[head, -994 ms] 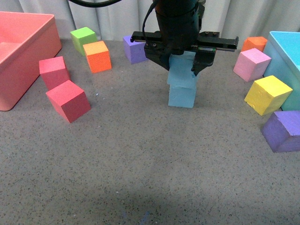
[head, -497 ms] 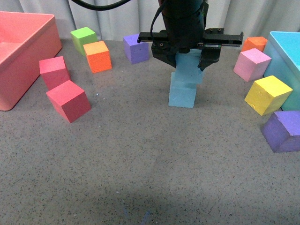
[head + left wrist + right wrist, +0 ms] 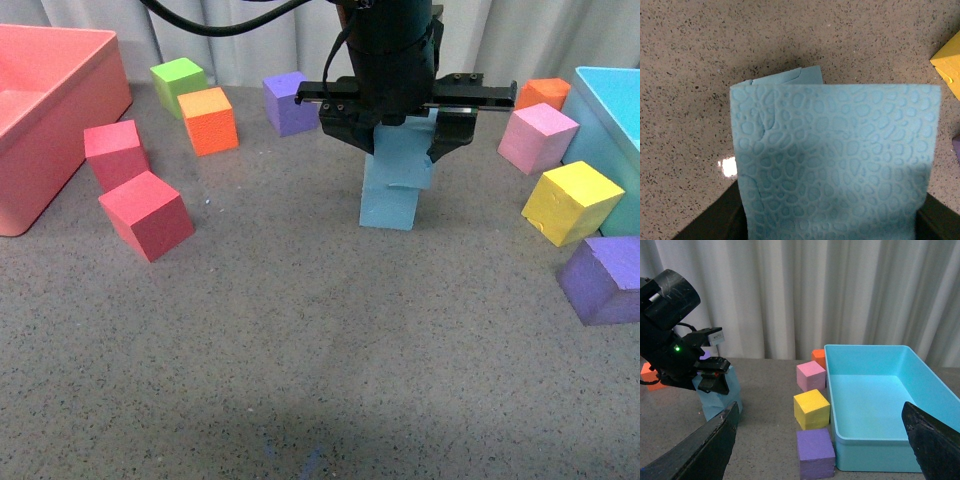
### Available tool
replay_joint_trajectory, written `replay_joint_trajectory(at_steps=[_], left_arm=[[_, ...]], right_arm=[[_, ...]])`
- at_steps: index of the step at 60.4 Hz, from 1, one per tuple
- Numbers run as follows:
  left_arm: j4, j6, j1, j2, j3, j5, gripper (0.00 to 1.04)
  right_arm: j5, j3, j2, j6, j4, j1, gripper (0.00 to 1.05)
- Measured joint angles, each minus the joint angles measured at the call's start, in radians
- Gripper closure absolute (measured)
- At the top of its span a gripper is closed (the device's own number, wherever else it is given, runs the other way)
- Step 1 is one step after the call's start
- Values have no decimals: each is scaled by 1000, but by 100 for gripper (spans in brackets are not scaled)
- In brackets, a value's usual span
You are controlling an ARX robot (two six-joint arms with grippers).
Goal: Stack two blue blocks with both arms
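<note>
In the front view my left gripper (image 3: 400,140) hangs over the table's middle back, letting go of a sky-blue block (image 3: 405,160). That block rests slightly skewed on top of the second blue block (image 3: 390,210), which stands on the table. In the left wrist view the upper block (image 3: 840,160) fills most of the picture, and a corner of the lower block (image 3: 790,77) peeks out behind it. My right gripper (image 3: 820,440) is open and empty, off to the side of the stack (image 3: 720,400), and does not show in the front view.
A pink bin (image 3: 40,120) stands at the left and a light-blue bin (image 3: 612,110) at the right. Two red cubes (image 3: 145,212), an orange cube (image 3: 208,120), a green one (image 3: 178,82) and a purple one (image 3: 288,103) lie left of the stack. Pink (image 3: 538,137), yellow (image 3: 572,202) and purple (image 3: 602,280) cubes lie to the right.
The left gripper has shifted a little to the right with the blue block in it. The block now sits skewed over the lower one.
</note>
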Motion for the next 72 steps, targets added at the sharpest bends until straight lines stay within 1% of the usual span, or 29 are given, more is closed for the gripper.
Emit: replay_joint_trajectory(at_steps=[8, 10, 14, 15, 20, 33, 51, 61, 68, 70, 71, 72], left_arm=[[-3, 0, -1, 2, 0, 0, 21], [-3, -1, -2, 2, 0, 0, 17], [-3, -2, -2, 2, 0, 0, 7], [-3, -2, -2, 2, 0, 0, 6], [-3, -4, -2, 2, 0, 1, 7], [-2, -5, 1, 0, -4, 6, 7], [64, -31, 19, -136, -171, 54, 7], [124, -11, 29, -214, -247, 46, 7], [136, -10, 34, -246, -282, 27, 7], [185, 7, 32, -257, -307, -19, 8], [288, 36, 31, -274, -360, -94, 12], [345, 50, 31, -283, -389, -135, 14]], right_arm=[[0, 0, 0, 0, 0, 0, 10], [0, 0, 0, 0, 0, 0, 10], [0, 0, 0, 0, 0, 0, 10], [0, 0, 0, 0, 0, 0, 10], [0, 0, 0, 0, 0, 0, 10], [0, 0, 0, 0, 0, 0, 10], [0, 0, 0, 0, 0, 0, 10], [0, 0, 0, 0, 0, 0, 10], [0, 0, 0, 0, 0, 0, 10], [0, 0, 0, 0, 0, 0, 10], [0, 0, 0, 0, 0, 0, 10], [0, 0, 0, 0, 0, 0, 10]])
